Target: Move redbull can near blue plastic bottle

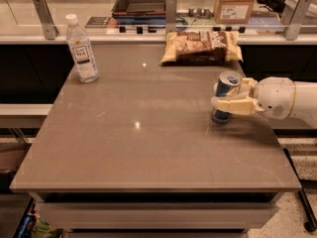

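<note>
Gripper (221, 96) clasps the redbull can (228, 83), hiding its middle, beside the table (148, 152) edge; open surface reaches the blue plastic bottle (82, 51).

Grey table (148, 157), glare spots; speckled floor (297, 222); pincer (224, 103) at rt edge.

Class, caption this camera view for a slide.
Pincer holds redbull can at right of table; blue plastic bottle stands back left.

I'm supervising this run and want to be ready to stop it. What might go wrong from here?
The end effector holds the redbull can on the right side of the table, and the can looks slightly tilted, so it may slip or tip when set down. The blue plastic bottle stands upright near the far left corner; arriving too close might knock it over.
</note>
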`<state>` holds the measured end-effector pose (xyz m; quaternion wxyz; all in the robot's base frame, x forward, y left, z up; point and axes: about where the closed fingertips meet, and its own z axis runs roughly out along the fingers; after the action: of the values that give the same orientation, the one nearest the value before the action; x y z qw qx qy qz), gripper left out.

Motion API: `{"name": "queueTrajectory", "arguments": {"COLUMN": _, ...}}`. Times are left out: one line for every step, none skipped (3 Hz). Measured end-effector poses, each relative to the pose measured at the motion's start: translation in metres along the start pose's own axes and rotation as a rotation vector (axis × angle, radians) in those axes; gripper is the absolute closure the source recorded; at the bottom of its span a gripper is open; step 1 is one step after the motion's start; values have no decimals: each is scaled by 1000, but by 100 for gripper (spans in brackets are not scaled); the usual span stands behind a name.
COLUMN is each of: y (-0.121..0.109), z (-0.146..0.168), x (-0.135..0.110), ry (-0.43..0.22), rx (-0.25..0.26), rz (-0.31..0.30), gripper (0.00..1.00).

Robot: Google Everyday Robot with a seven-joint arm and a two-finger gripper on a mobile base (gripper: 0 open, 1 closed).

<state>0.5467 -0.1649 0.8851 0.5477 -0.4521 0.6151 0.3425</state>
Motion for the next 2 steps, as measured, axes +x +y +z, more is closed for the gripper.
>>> {"name": "queueTrajectory", "arguments": {"y": -3, "z": 11, "x": -24, "ry": -17, "rx": -10, "rz": 6, "gripper": 100}}
{"name": "queueTrajectory", "arguments": {"y": 3, "z": 32, "x": -59, "ry": -51, "rx": -46, "rz": 27, "gripper": 100}}
